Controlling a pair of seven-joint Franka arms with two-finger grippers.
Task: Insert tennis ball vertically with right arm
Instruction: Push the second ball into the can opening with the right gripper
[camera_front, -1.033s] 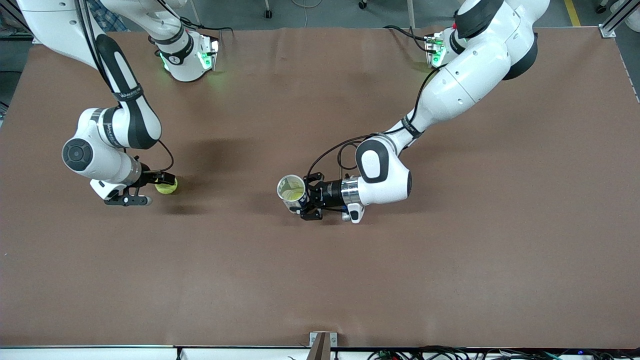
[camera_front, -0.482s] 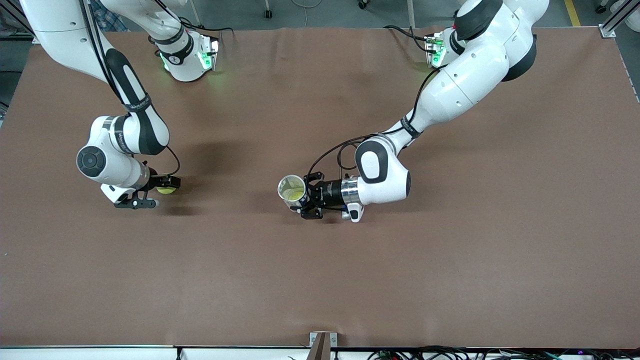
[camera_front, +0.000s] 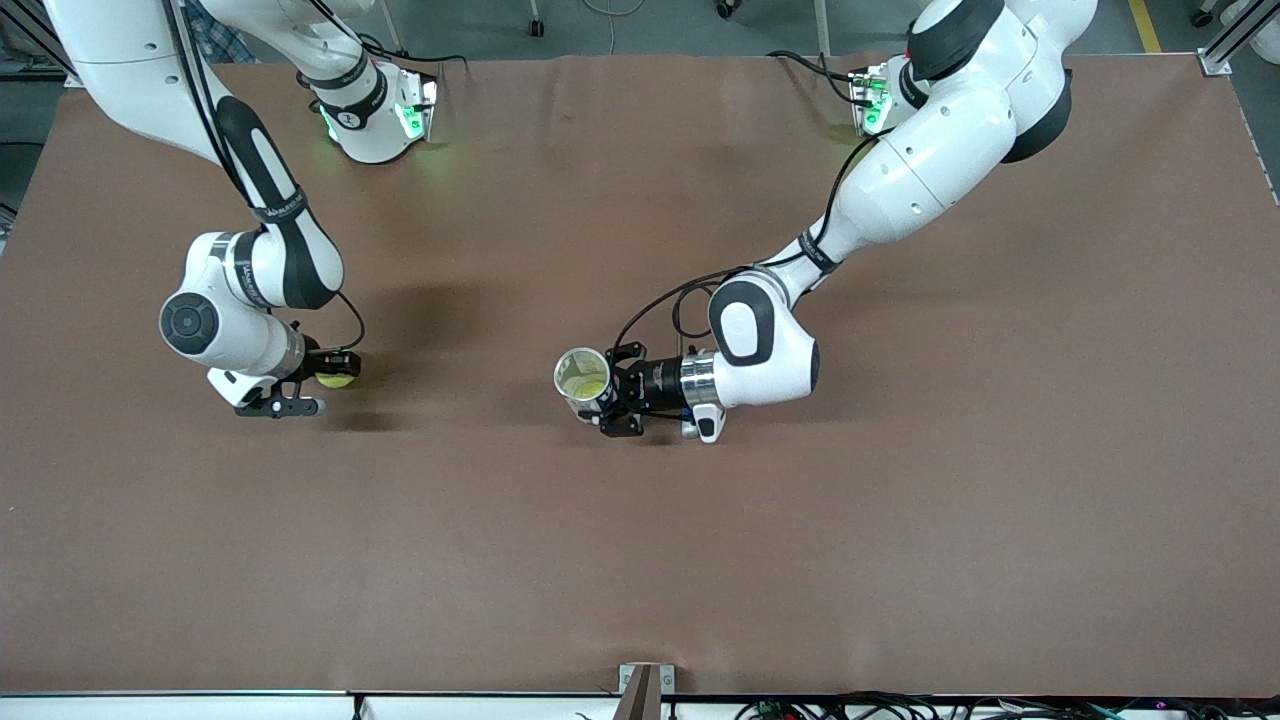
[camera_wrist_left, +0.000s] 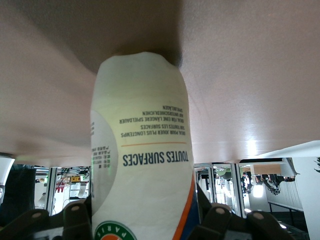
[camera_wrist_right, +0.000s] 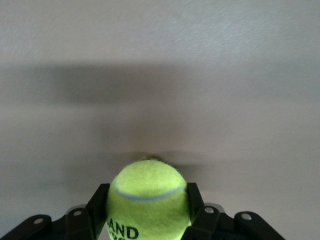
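Note:
A yellow-green tennis ball (camera_front: 338, 379) sits low at the brown table (camera_front: 640, 560), toward the right arm's end. My right gripper (camera_front: 334, 376) is shut on it; in the right wrist view the black fingers (camera_wrist_right: 97, 210) press both sides of the ball (camera_wrist_right: 147, 197). At the table's middle my left gripper (camera_front: 606, 394) is shut on a white tennis ball can (camera_front: 583, 374), held nearly on its side with its open mouth facing sideways. In the left wrist view the can (camera_wrist_left: 142, 145) fills the space between the fingers (camera_wrist_left: 216, 222).
Both arm bases (camera_front: 375, 120) stand along the table's edge farthest from the front camera. Cables (camera_front: 660, 305) loop off the left arm's wrist near the can. A small bracket (camera_front: 646, 680) sits at the table's nearest edge.
My right gripper has closed on the tennis ball after moving in a little toward it. The left arm and the can have stayed put.

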